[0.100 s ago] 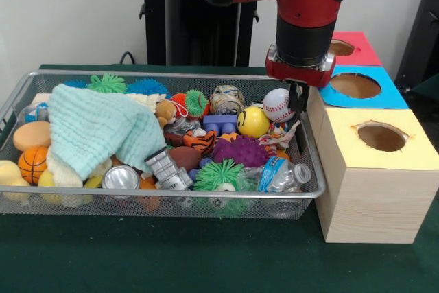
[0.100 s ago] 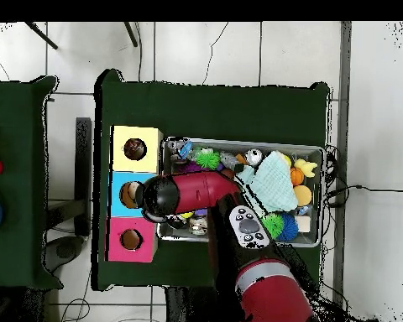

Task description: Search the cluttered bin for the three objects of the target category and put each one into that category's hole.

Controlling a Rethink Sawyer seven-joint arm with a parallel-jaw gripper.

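Bin of wire mesh, packed full of toys, sits on the green surface with three box holes close by its side, so drops are short. Nearest: silver can, green spiky ball, crushed water bottle. Further in: mint cloth spread over part of the pile, likely hiding toys under it; orange basketball; purple bumpy ball; yellow smiley ball. Further back: baseball right beside the claw. Claw hangs low at the bin's edge next to the boxes; open or closed, cannot tell. Yellow hole nearest, blue hole behind, red hole farthest.
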